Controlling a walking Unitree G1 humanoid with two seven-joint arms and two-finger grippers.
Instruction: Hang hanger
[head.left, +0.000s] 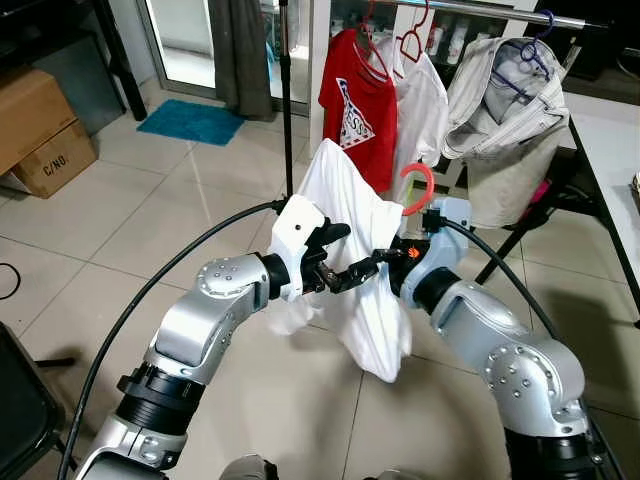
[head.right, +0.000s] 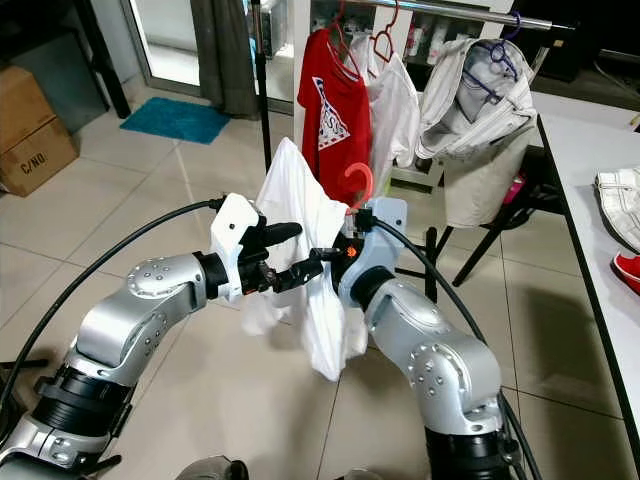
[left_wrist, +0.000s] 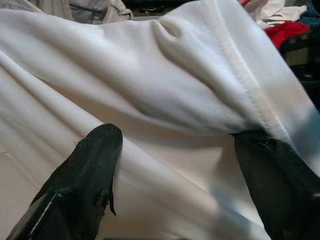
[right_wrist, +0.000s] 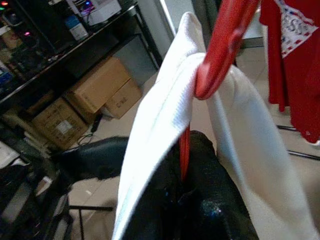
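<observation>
A white shirt hangs on a red hanger whose hook sticks up above its collar, held in mid-air in front of me. My right gripper is shut on the red hanger just under the hook, with the cloth draped over its fingers. My left gripper is open at the shirt's left side, and its two fingers stand wide apart against the white cloth. The clothes rail runs across the top, beyond the shirt.
On the rail hang a red T-shirt, a white shirt and a beige jacket on a purple hanger. A black pole stands left of the rail. A white table is at the right, with cardboard boxes and a blue mat at the left.
</observation>
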